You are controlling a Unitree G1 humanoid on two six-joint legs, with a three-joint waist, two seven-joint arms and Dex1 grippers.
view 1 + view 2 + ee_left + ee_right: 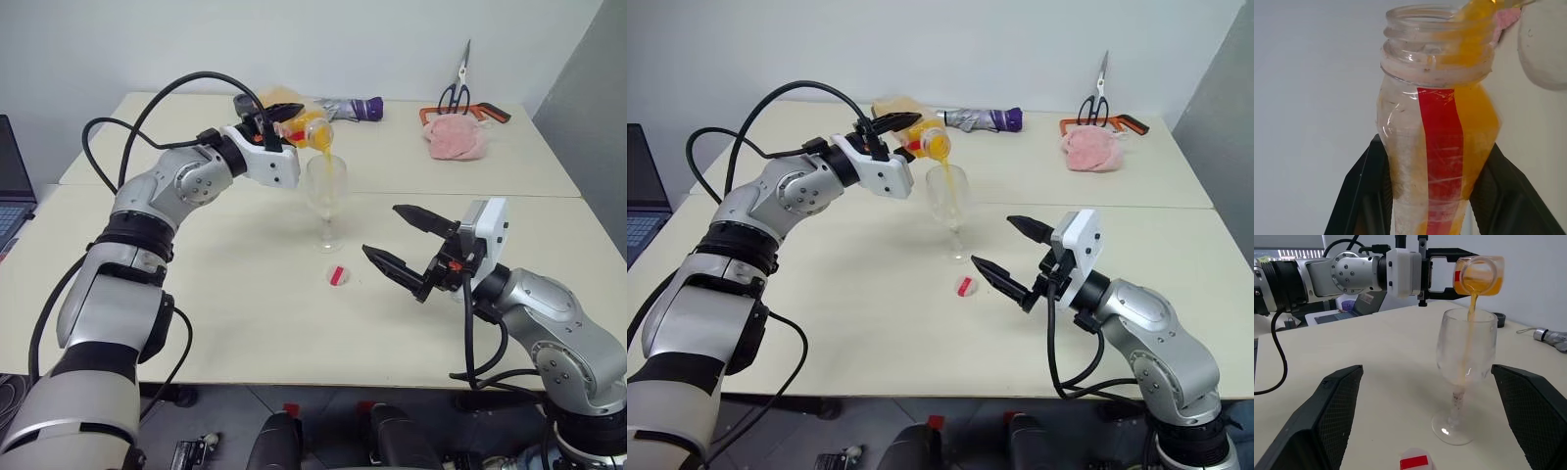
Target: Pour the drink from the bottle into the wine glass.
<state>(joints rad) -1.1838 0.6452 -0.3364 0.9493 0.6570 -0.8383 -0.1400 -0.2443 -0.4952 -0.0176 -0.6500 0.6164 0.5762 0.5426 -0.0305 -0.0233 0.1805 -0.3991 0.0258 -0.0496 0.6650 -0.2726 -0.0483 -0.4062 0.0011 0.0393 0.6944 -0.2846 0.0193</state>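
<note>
two claws: left claw (890, 125) grips the tipped bottle (933, 143), drink (1471, 301) streaming into the wine glass (1465, 360); right claw (400, 238) gapes empty. right wrist view shows the cap (1414, 462) on the worktop (245, 304).

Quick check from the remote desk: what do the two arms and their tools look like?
Both arms are silver-grey metal with black joint bands and looping black cables. The left tool and the right tool each have a white housing, two pointed black fingers and small orange parts.

Both arms are built of silver-grey segments with black joint bands, looped by black cables, each ending in a white wrist housing, the left hand (279, 119) and right hand (392, 238) fitted with black fingers.
</note>
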